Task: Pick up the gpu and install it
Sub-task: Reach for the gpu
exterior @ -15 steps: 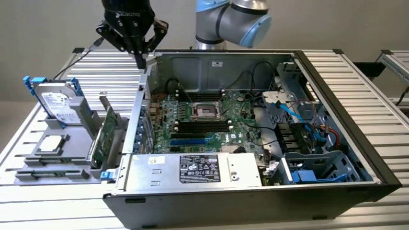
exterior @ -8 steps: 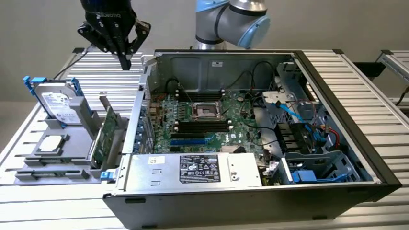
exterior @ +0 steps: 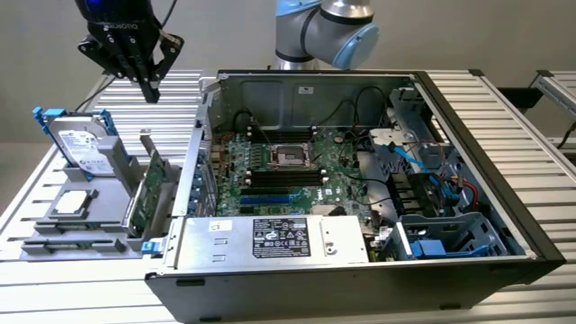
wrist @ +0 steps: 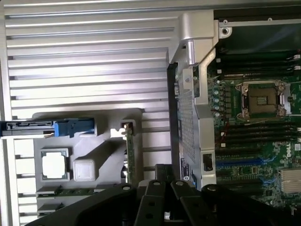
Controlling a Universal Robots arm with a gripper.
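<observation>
Slatted metal table [exterior: 63,287] carries open PC case [exterior: 504,202] and grey holder [exterior: 94,202]. Gpu [exterior: 144,192] stands on edge in holder, just beside case wall, untouched. Gripper [exterior: 150,91] hovers well above it, fingers drawn together, holding nothing. Judgement: reach step. Spread fingers, line them across card's thin faces, descend plumb, keep off hard drive [exterior: 79,142].

backed by a plain pale grey wall [exterior: 468,34], bare and evenly lit. spread below as a worktop [exterior: 504,135] of ribbed silver metal slats, streaked bright under soft overhead light. flanked at the exterior view's right by a second worktop [exterior: 560,88], set apart by a narrow gap. edged at the exterior view's left by dull beige floor [exterior: 16,154].
</observation>
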